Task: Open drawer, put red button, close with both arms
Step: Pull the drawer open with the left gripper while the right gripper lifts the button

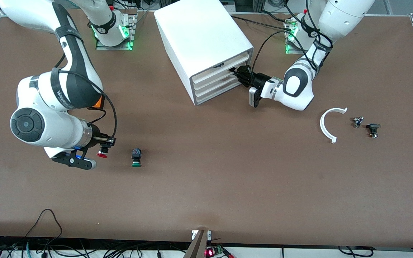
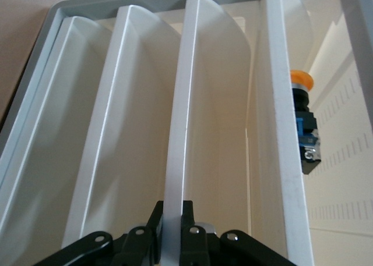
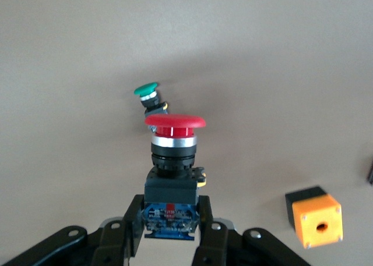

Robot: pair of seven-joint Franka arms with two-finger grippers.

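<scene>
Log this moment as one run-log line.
left gripper: shut on drawer front edge, at cabinet | right gripper: shut on red button, over table near green button | drawer: not yet pulled out

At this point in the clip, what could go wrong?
1. The left pincer pinches only the thin front lip of a drawer in the cabinet; it may slip off when pulling.
2. The right pincer grips the red button by its base only; it could tilt or drop in transit.
</scene>
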